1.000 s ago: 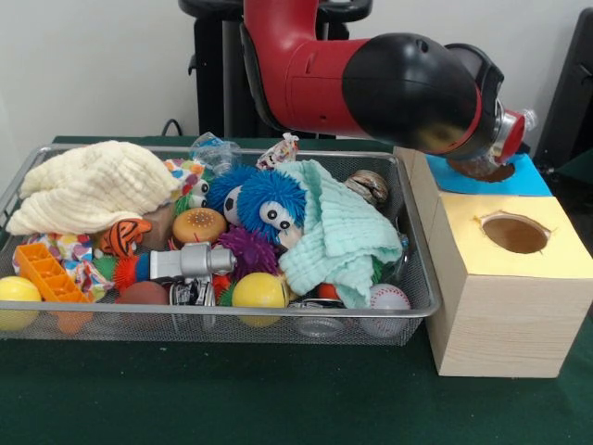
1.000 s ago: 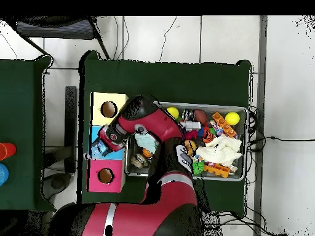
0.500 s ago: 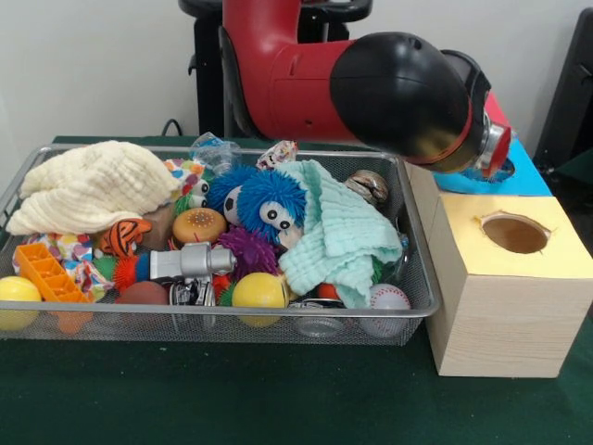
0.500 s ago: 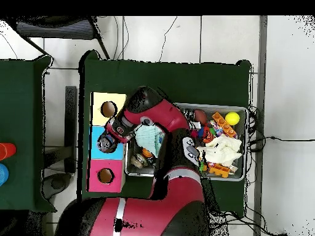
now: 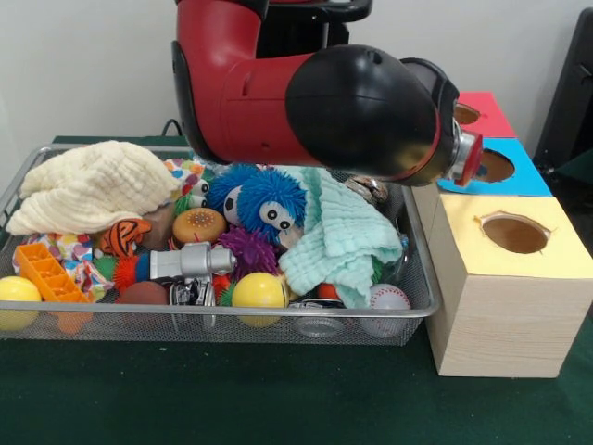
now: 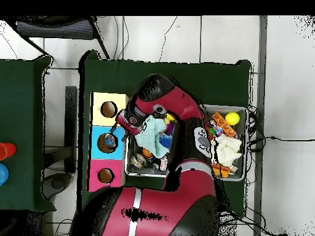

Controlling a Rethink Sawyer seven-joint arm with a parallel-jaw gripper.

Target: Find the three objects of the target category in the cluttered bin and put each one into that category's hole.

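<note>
Overhead view shows the red and black arm (image 6: 163, 104) bent across the wire bin (image 6: 243, 178), its end (image 6: 127, 120) reaching over the bin's edge toward the row of three boxes. From the front, the arm's black rounded joint (image 5: 361, 111) hangs above the bin's right part, and the gripper (image 5: 466, 158) shows only as a red-rimmed end facing the blue box (image 5: 514, 176); whether its fingers are spread or pressed together I cannot tell, nor whether anything is pinched.

The blue box sits between the red box (image 5: 486, 111) and the yellow box (image 5: 519, 250), each with a round hole in its top. In the overhead view something small and dark lies in the blue box's hole (image 6: 109, 142); I cannot make out what it is.

The bin stands just beside the boxes, crowded with toys: a cream cloth (image 5: 88, 185), a mint cloth (image 5: 338, 236), a blue fuzzy toy with eyes (image 5: 264, 199), a toy burger (image 5: 199, 224), a yellow ball (image 5: 258, 291), a baseball (image 5: 388, 298), an orange block (image 5: 46, 271).
</note>
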